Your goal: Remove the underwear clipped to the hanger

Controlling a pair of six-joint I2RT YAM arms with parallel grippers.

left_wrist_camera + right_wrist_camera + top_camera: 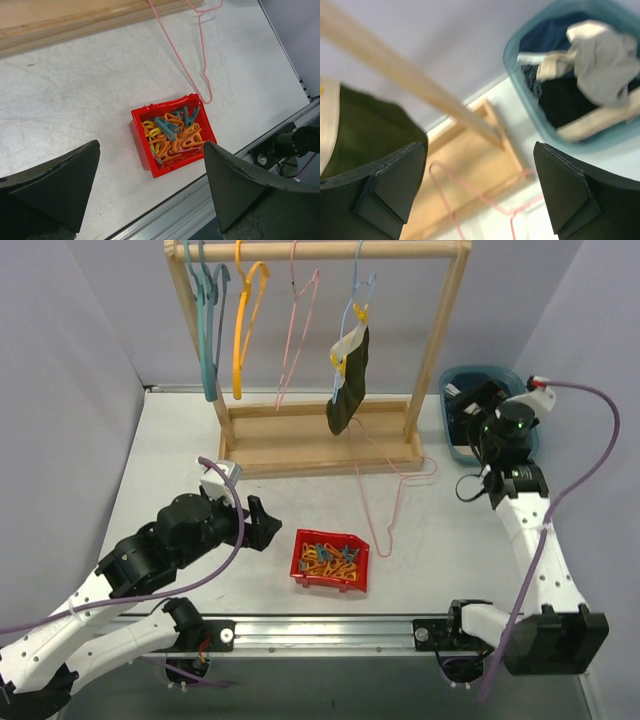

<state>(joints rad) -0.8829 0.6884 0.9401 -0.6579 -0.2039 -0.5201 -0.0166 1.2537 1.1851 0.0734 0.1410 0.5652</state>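
A dark olive-black underwear hangs clipped to a light blue hanger on the wooden rack; it also fills the left edge of the right wrist view. My right gripper hovers at the teal basket, open and holding nothing. In the basket lie grey-beige briefs on navy and dark cloth. My left gripper stands open and empty over the table, just left of the red bin.
A red bin of orange, yellow and blue clips sits near the front edge. A bare pink hanger lies on the table by the rack's base. Teal, orange and pink hangers hang on the rail.
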